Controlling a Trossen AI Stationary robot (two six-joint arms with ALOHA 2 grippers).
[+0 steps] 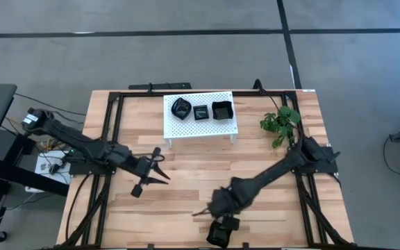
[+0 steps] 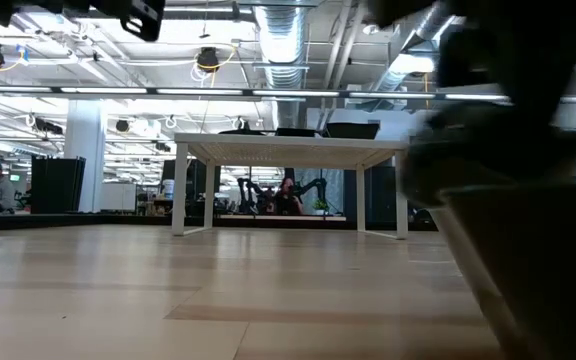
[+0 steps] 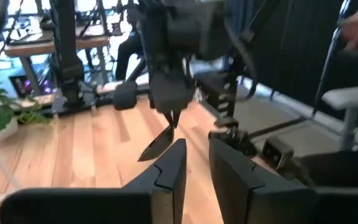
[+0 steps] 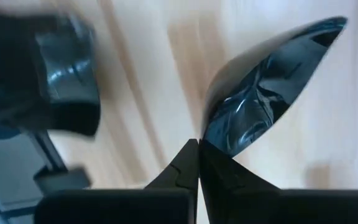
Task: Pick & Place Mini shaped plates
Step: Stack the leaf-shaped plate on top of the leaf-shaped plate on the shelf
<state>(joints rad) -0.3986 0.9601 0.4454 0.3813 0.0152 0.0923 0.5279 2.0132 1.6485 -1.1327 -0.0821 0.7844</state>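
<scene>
Mini shaped plates are seen in two places: three sit on the white perforated rack (image 1: 200, 115) at the far side of the table (image 1: 186, 180), namely a rounded plate (image 1: 180, 107), a small square plate (image 1: 201, 112) and a larger square plate (image 1: 222, 110), while a leaf-shaped plate (image 4: 263, 87) is pinched at its rim by the right gripper (image 4: 199, 149) near the table's front edge. Another dark dish (image 1: 220, 232) lies just below that gripper in the high view. The plates are judged to be light, stiff, glossy and therefore slippery, and probably brittle if dropped; the rim is the only sensible place for a hold, since the bowl offers nothing to the fingers. The right gripper's fingers are pressed together on the thin edge of the leaf-shaped plate, which tilts up from them. The left gripper (image 3: 196, 163) is held above the bare wood at the table's left side, its fingers a little apart and nothing between them.
</scene>
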